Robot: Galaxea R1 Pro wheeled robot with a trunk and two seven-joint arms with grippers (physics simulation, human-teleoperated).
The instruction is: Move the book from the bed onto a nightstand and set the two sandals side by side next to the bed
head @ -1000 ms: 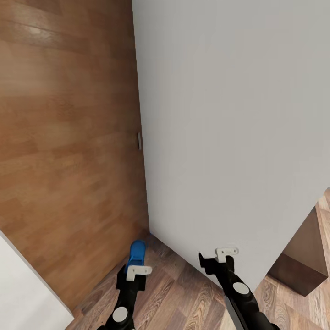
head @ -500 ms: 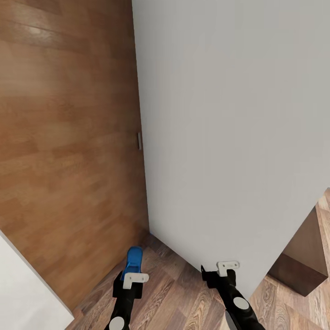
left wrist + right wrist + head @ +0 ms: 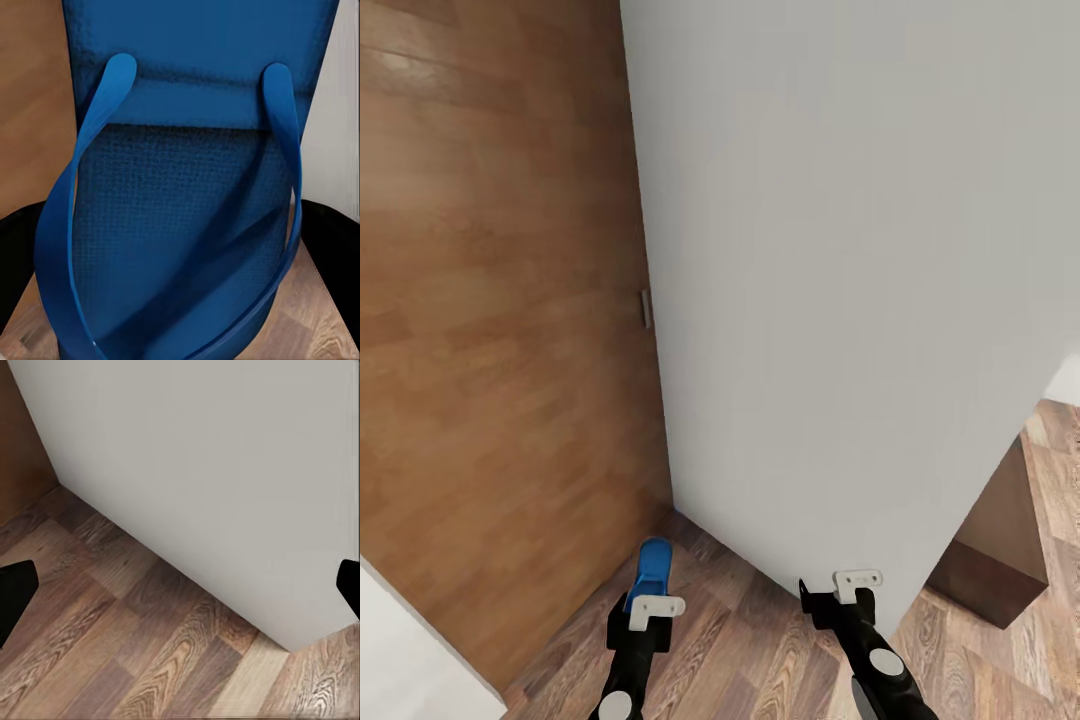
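Only the view has swung since a moment ago; the left hand (image 3: 644, 607) still grips one blue sandal (image 3: 651, 570) above the floor (image 3: 750, 650). Right hand (image 3: 844, 590) hangs open, empty. A carrying step, I'd judge: next, reach the bed.

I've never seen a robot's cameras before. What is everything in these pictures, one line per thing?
sandal: one, bright blue, held by the left claw above the floor; its straps and footbed show close up in the left wrist view.
wall: one, plain light grey, straight ahead, ending in a corner near the right claw.
wooden door panel: one, warm brown, to the left of the wall, with a small metal fitting at its edge.
dark brown cabinet: one, low, past the wall's corner on the right.
floor: wood planks, brown.
left claw: black with a white bracket on top, shut on the sandal.
right claw: black with a white bracket on top, open, empty.
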